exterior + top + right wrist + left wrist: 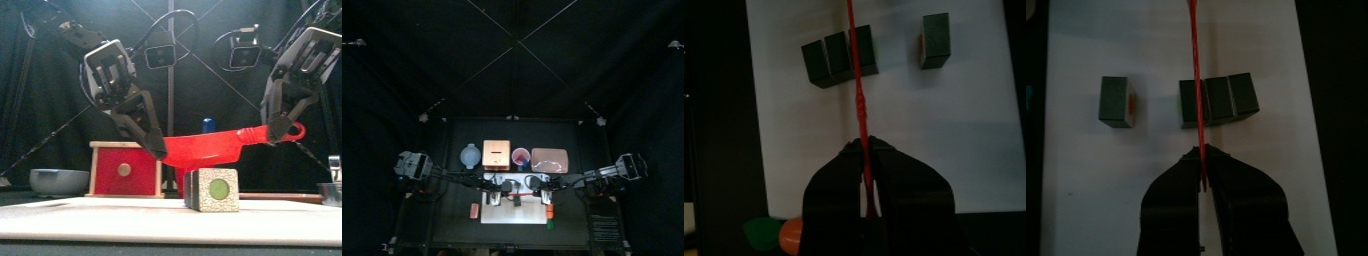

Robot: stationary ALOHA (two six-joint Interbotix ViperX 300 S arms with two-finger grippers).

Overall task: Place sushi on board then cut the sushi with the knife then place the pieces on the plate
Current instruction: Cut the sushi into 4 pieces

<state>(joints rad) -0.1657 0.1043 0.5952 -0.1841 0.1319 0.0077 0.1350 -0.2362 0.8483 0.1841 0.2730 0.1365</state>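
We are finding no text, label, brand, number or sign that can be read in any of these views.
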